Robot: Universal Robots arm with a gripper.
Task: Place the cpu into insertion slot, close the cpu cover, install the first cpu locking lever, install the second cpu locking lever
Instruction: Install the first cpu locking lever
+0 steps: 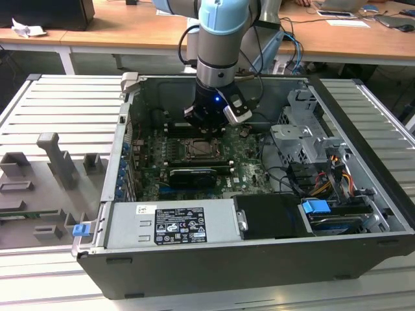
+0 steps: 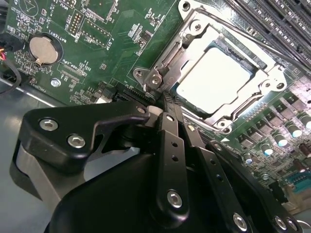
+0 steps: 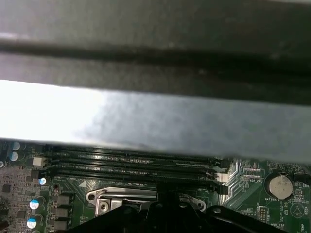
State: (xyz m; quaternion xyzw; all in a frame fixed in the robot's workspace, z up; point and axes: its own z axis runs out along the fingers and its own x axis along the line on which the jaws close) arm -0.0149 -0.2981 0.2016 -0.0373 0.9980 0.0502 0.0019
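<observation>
Gripper [image 2: 165, 99] nearest, fingers pressed together, tips at cpu cover [image 2: 167, 60] corner. Just beyond: cpu [image 2: 216, 77] seated in insertion slot [image 1: 203, 149], cover down.

CPU [image 2: 218, 80]: pale metal face, smooth, satin sheen, glares white under the light. CPU cover [image 2: 192, 36]: bare grey metal, bright and reflective. Circuit board [image 2: 58, 19]: green, glossy lacquer finish. Claw [image 2: 167, 104]: black links, matt, with shiny metal screw heads. Computer case [image 1: 259, 259]: dark grey metal, matt. Tabletop [image 1: 39, 103]: ribbed pale metal, dull finish.
</observation>
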